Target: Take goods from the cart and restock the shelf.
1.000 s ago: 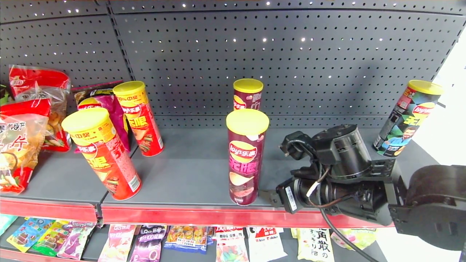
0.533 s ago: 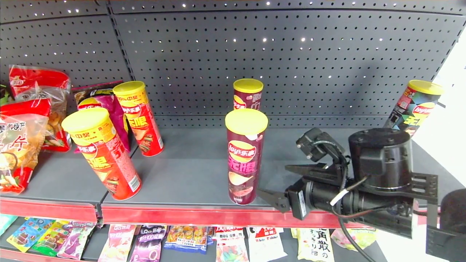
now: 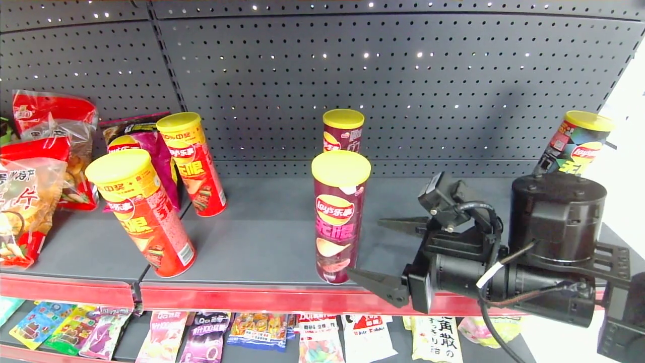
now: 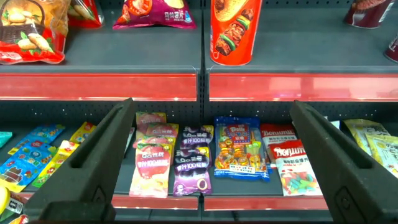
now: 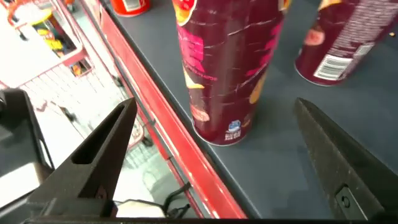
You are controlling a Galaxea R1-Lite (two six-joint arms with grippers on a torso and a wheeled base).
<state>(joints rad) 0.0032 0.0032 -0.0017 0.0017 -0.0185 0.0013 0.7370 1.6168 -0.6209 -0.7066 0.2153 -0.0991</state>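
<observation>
A purple chip can (image 3: 338, 217) with a yellow lid stands upright at the front edge of the grey shelf (image 3: 262, 237). My right gripper (image 3: 364, 248) is open just to its right, level with the can's lower half and apart from it. In the right wrist view the same can (image 5: 227, 68) stands beyond the open gripper (image 5: 214, 106), whose fingers hold nothing. My left gripper (image 4: 211, 104) is open and empty, facing the lower shelf's snack bags (image 4: 193, 165).
Two red cans (image 3: 143, 217) (image 3: 194, 164) and snack bags (image 3: 30, 166) fill the shelf's left. Another purple can (image 3: 342, 130) stands at the back, a dark can (image 3: 574, 141) at far right. A red lip (image 3: 227, 298) edges the shelf. A wire cart (image 5: 50, 43) is below.
My right gripper has swung its fingertips left toward the purple can and its fingers have spread wider. The can stays upright, shifted very slightly left.
</observation>
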